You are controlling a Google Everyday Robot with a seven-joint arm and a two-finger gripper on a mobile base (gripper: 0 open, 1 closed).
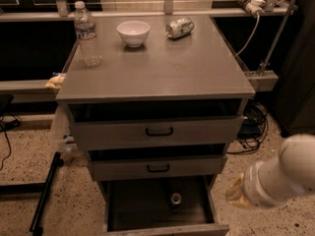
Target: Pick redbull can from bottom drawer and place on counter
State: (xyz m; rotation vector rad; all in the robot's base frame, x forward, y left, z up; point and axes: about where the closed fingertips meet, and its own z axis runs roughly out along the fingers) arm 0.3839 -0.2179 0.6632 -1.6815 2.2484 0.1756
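Note:
The redbull can [175, 199] stands upright inside the open bottom drawer [167, 228], seen from above with its silver top showing, right of the drawer's middle. The counter [162, 68] is the flat grey top of the cabinet. My white arm comes in from the lower right. My gripper [236, 194] is at its yellowish end, beside the drawer's right side, above and to the right of the can and apart from it.
On the counter stand a water bottle [87, 33] at the back left, a white bowl [133, 32] and a dented silver can [179, 27] lying on its side. Two shallower drawers with black handles [159, 131] are partly open. Cables [253, 124] lie at the right.

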